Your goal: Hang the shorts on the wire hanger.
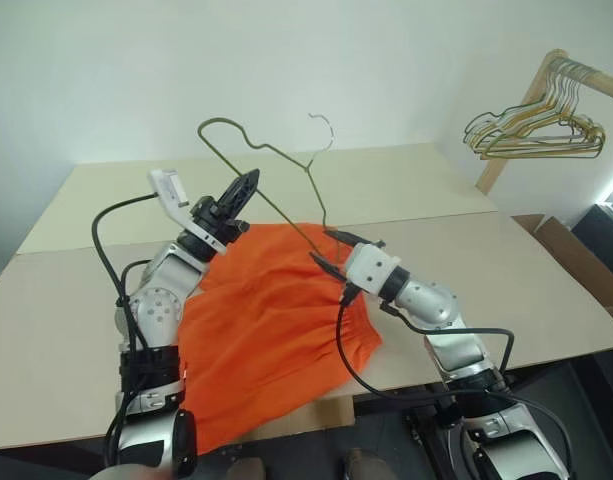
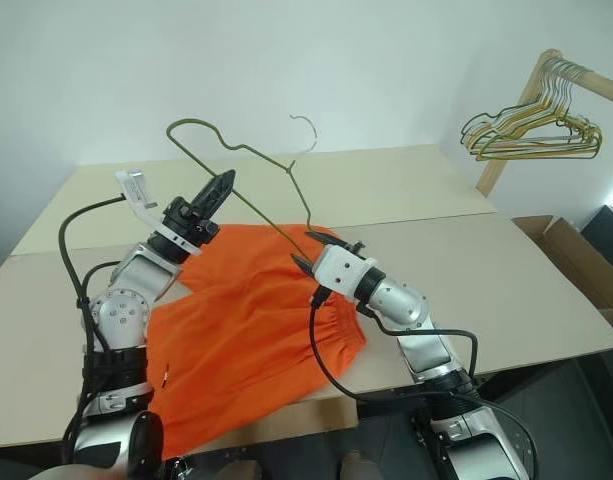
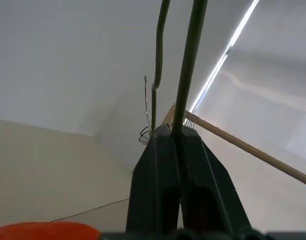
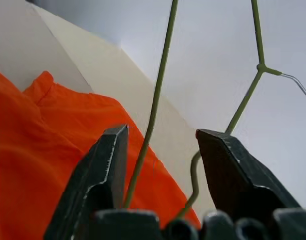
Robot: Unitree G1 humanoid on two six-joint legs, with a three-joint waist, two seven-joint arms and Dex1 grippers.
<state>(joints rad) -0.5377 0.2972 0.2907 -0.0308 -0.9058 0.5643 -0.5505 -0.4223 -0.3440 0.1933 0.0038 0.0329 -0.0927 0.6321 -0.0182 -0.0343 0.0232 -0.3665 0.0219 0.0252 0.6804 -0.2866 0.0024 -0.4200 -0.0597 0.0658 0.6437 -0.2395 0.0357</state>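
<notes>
I see the wire hanger [image 1: 276, 165] lifted in the air above the table [image 1: 436, 190], its silvery hook pointing up toward one o'clock. My left gripper [image 1: 244, 188] is fully closed on the long straight wire of it, at about ten o'clock from the shorts' centre. My right gripper [image 1: 328, 247] has its jaws apart; in the right wrist view the green wire passes between the two fingers [image 4: 105, 165] without a firm pinch. The shorts [image 1: 276, 320] lie flat on the table under both arms, the gathered waistband at four o'clock, one part hanging over the near edge. A bunch of other hangers [image 1: 531, 130] hangs on a wooden rack at two o'clock.
</notes>
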